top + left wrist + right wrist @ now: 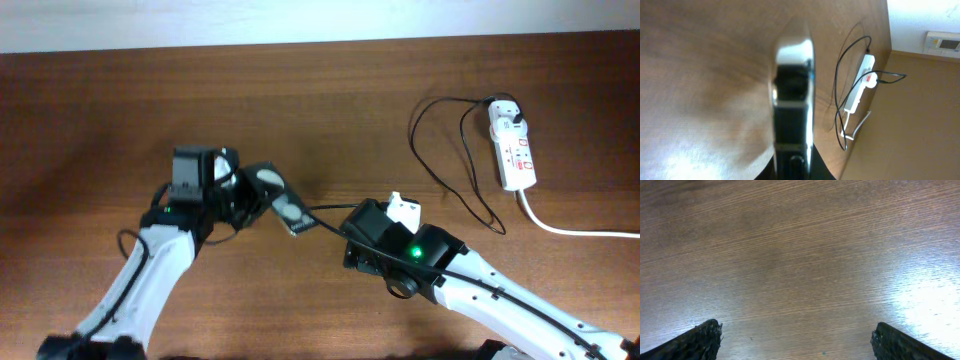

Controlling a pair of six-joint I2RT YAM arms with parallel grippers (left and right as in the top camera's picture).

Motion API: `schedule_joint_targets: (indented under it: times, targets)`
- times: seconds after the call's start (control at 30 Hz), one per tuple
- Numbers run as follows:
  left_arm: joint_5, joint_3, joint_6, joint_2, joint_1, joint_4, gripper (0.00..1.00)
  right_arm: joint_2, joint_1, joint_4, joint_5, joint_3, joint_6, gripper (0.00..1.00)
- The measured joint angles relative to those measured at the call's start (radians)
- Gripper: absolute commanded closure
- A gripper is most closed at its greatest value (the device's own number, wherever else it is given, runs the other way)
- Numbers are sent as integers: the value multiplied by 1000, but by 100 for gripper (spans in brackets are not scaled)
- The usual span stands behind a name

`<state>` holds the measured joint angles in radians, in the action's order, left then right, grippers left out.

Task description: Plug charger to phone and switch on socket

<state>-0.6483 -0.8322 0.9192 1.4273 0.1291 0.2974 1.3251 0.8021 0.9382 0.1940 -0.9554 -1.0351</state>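
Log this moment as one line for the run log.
left fingers: gripping phone | right fingers: open, empty | charger: adapter in socket, cable lying by power strip, not connected to phone

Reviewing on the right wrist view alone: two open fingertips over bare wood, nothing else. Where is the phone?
Observer: The left gripper grips the phone, tilted, near the middle of the table.
Operator: And the charger?
Observer: The charger has its white plug in the socket at the table's far right; its cable lies looped beside the power strip.
Operator: Is the connector in?
Observer: No; the cable does not reach the phone.
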Motion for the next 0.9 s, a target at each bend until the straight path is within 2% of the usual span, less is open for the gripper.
schedule_joint_targets:
  times: [0.1, 0.2, 0.23, 0.33, 0.43, 0.53, 0.63, 0.77, 0.9]
  targets:
    - [-80, -214, -135, 126, 0, 225, 100, 0, 0, -19, -19, 0, -29, 1]
    - [-179, -259, -294, 155, 0, 423, 100, 0, -9, 37, -31, 0, -112, 1]
    - [-220, -258, -364, 155, 0, 484, 100, 0, -72, 98, -38, 0, -166, 1]
    - [-277, -258, -427, 155, 1, 529, 100, 0, -274, 214, -52, -1, -196, 1]
    - [-341, -258, -442, 155, 5, 534, 100, 0, -389, 256, -56, -1, -182, 1]
    - [-386, -258, -448, 155, 48, 521, 100, 0, -394, 255, -56, -1, -172, 1]
    - [-451, -259, -446, 161, 128, 385, 100, 0, -394, 254, -56, -1, -172, 1]
    - [-567, -259, -402, 285, 128, 242, 100, 0, -394, 254, -57, -1, -169, 1]
    - [-631, -259, -399, 385, 128, 259, 100, 0, -394, 254, -57, -1, -169, 1]
